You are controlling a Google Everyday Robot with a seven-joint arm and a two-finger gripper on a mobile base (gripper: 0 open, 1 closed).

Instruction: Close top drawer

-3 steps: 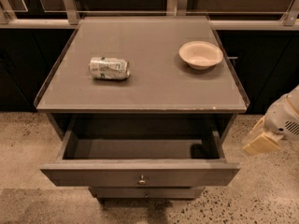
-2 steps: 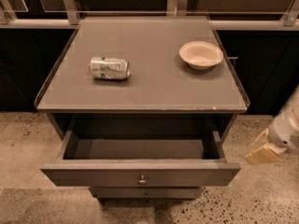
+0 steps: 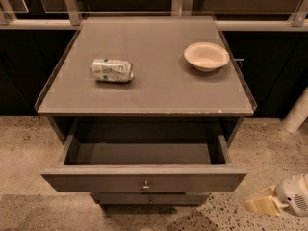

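Lower now, the cream-tipped white gripper (image 3: 262, 205) hangs right of the wide grey-brown matte top drawer (image 3: 144, 178), not touching it; the drawer stands open; the gripper's hold I cannot tell.

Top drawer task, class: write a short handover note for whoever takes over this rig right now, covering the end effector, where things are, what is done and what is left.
The end effector is low at the lower right, off to the right of the top drawer's front, touching nothing.
The top drawer stands pulled well out, its knob at the centre of the front panel.
On the cabinet top a can lies on its side and a bowl sits upright; neither is part of the job.
Done: nothing yet, the drawer is open.
Left: bring the end effector to the front panel and push it in, likely until flush.
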